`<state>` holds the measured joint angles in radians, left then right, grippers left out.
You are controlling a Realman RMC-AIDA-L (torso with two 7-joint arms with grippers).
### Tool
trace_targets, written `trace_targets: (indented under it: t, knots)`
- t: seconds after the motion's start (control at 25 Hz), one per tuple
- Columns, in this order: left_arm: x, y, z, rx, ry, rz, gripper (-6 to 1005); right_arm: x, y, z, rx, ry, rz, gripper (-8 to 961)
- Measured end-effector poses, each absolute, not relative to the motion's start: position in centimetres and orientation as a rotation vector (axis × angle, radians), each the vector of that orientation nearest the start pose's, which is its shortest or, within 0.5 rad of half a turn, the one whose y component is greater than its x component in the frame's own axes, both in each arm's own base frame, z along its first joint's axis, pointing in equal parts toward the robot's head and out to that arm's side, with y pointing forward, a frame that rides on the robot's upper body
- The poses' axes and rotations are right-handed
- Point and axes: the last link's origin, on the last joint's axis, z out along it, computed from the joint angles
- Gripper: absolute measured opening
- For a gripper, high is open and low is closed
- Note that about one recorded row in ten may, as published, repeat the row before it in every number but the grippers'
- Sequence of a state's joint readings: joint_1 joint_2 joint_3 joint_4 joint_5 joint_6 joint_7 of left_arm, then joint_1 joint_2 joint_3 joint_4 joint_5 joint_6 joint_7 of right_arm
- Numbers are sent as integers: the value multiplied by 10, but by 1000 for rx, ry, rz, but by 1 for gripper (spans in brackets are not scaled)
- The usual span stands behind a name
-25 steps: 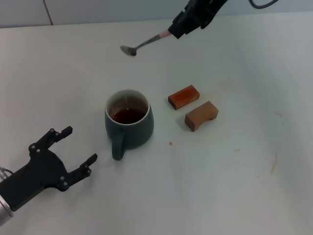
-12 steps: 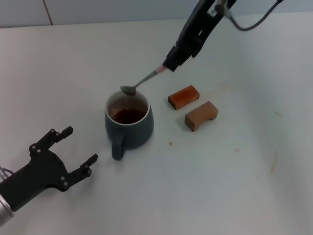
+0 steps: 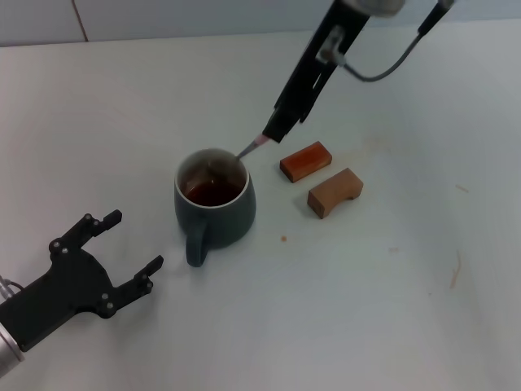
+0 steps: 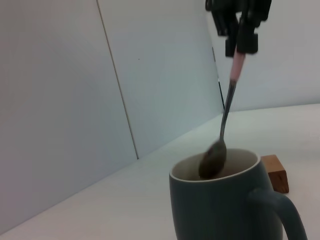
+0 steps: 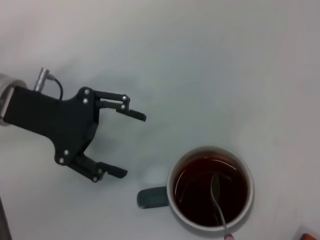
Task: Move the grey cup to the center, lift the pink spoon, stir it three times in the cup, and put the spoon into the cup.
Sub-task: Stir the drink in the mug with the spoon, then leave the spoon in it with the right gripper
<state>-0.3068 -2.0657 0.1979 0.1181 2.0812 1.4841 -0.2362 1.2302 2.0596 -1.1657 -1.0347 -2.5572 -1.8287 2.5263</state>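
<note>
1. Right pincer [image 3: 275,130]: closed on pink spoon [image 3: 251,147] at handle end; arm slants down from far side toward grey cup [image 3: 214,205].
2. Spoon bowl sits inside cup mouth, over brown liquid.
3. Left pincer [image 3: 122,251]: wide open, holds nothing, near cup handle, low over tabletop [image 3: 391,309].
4. Cup stands upright, just beside two wooden blocks [image 3: 321,175].

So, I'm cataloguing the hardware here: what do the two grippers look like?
The left gripper is matte black, a flat angular body with two forked fingers and small silver screws, on a silver wrist with a thin black cable. The right gripper is slim and black, with a grey cable looping off its arm.
</note>
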Motion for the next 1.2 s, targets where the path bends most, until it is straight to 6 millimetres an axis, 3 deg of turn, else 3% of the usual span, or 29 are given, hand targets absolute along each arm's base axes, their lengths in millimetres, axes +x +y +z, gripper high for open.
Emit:
trace_targets:
  t: [0.52, 0.8, 1.2]
  knots:
    - [-343, 227, -49, -2315, -139, -622, 841, 24, 393, -36, -2899, 633, -751, 111]
    - [-343, 226, -49, -2316, -136, -621, 840, 13, 390, -54, -2958, 614, -729, 112]
    - [-343, 225, -49, -2320, -133, -619, 841, 19, 403, -51, -2860, 587, -777, 112]
